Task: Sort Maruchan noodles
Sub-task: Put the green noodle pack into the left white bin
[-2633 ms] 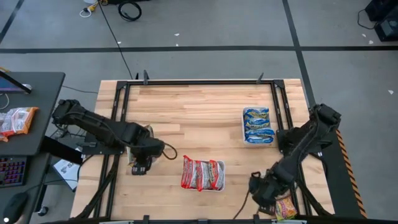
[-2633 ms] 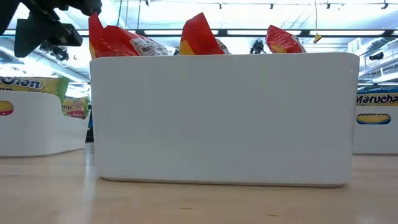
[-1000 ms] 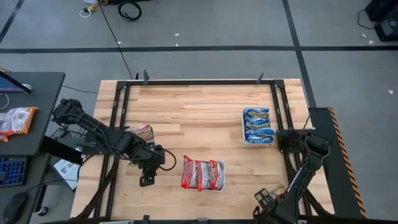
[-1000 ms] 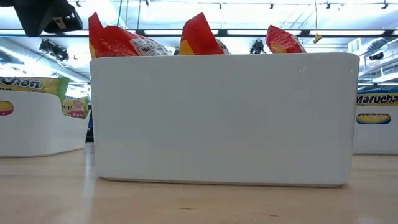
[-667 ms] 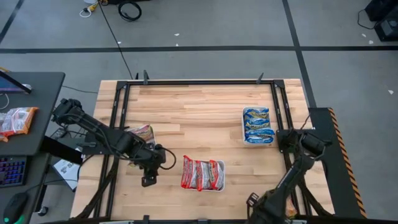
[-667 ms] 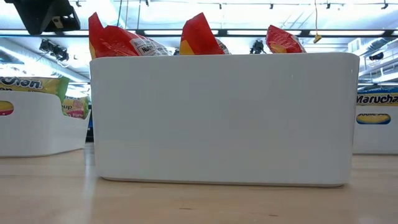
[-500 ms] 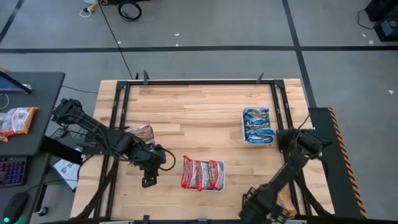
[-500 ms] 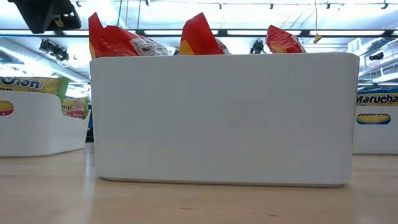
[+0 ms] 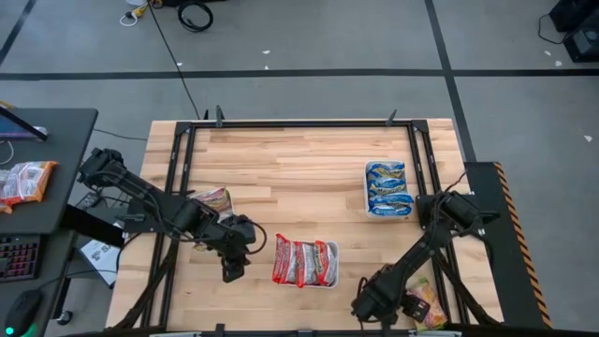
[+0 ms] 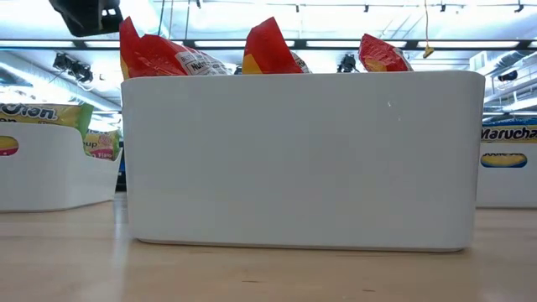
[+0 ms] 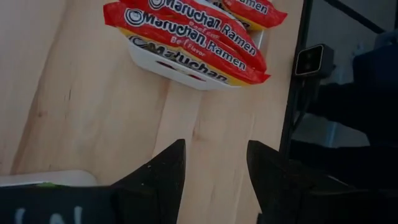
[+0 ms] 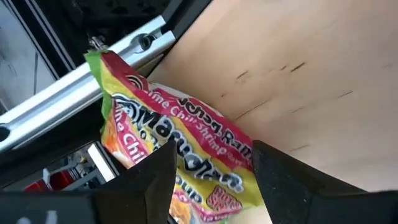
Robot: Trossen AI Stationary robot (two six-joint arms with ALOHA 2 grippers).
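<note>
The right tool (image 9: 374, 301), fingers spread and empty, hangs at the counter's (image 9: 299, 168) near right edge, just left of the stray yellow-green packet (image 9: 426, 306), apparently lying crosswise to it; the left tool (image 9: 233, 267) waits open.

Left gripper (image 9: 232, 272) swung away from its white rectangular tray (image 9: 213, 199) toward the table's near edge, right gripper (image 9: 367, 305) slid leftward off the crinkly yellow-orange-green noodle packet (image 9: 429, 305), fingers parted.
</note>
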